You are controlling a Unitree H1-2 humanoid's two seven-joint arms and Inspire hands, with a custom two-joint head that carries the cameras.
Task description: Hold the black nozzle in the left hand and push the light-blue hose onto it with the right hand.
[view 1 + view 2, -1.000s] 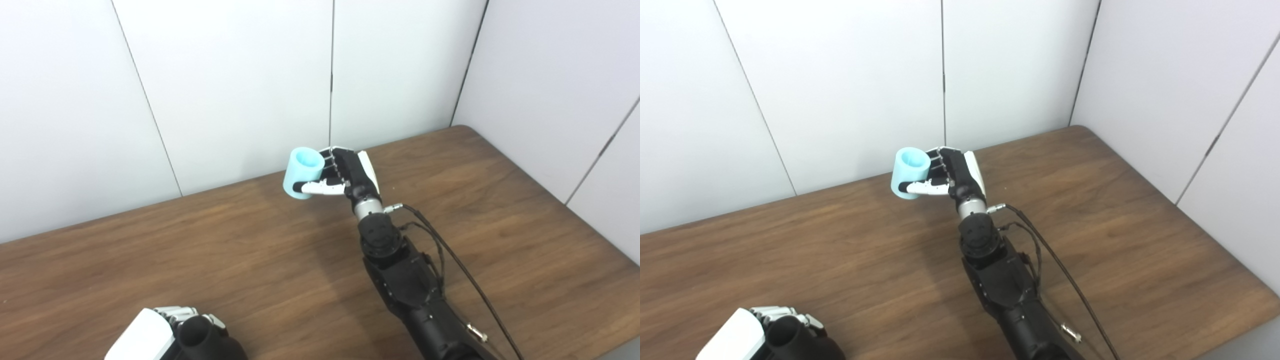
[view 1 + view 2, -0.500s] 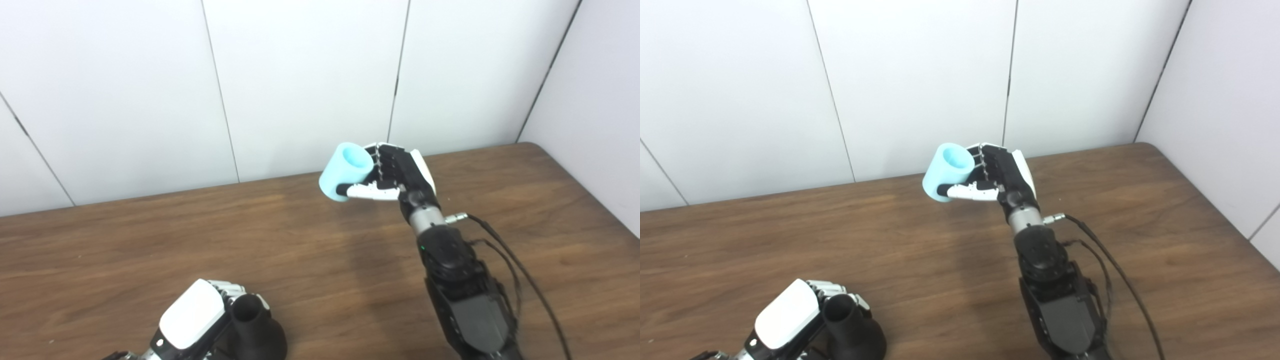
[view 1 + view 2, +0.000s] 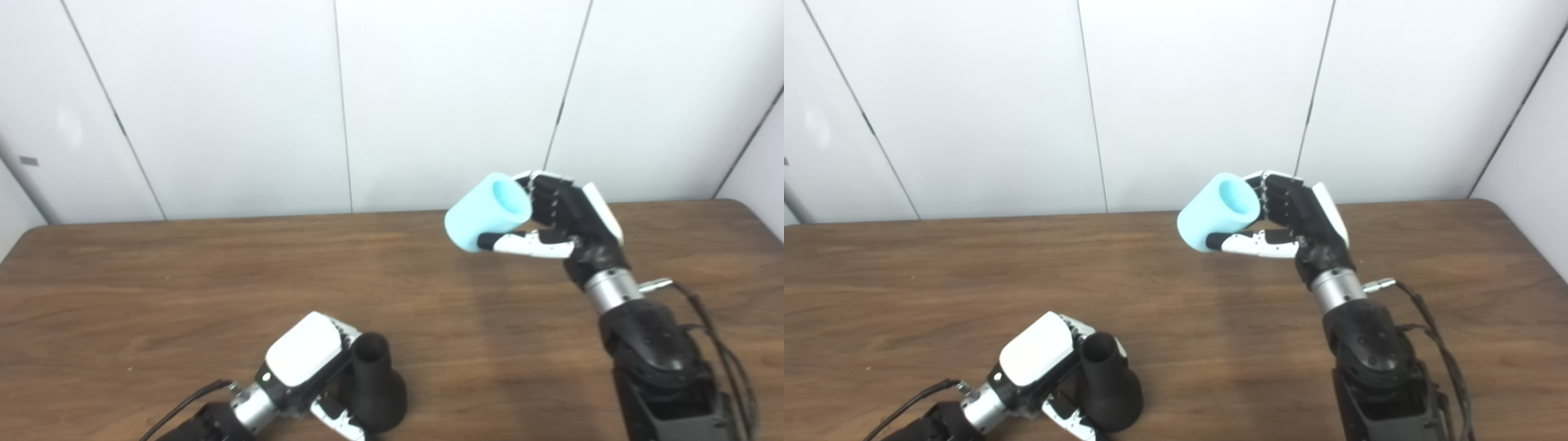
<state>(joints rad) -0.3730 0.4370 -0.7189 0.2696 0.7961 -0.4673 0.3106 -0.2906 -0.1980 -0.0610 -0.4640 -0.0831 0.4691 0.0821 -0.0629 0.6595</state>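
Left hand wrapped round nozzle, low, near table, neck up. Right hand clasping hose, raised, well apart, tilted. Best to bring bore coaxial over neck, then push straight; brace nozzle against tipping.

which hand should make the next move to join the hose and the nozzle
Right. The right hand holds the light-blue hose raised and free to travel, while the left hand steadies the black nozzle low near the table.

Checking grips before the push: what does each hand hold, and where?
Left hand holds the black nozzle around its side; right hand holds the light-blue hose around its side wall.
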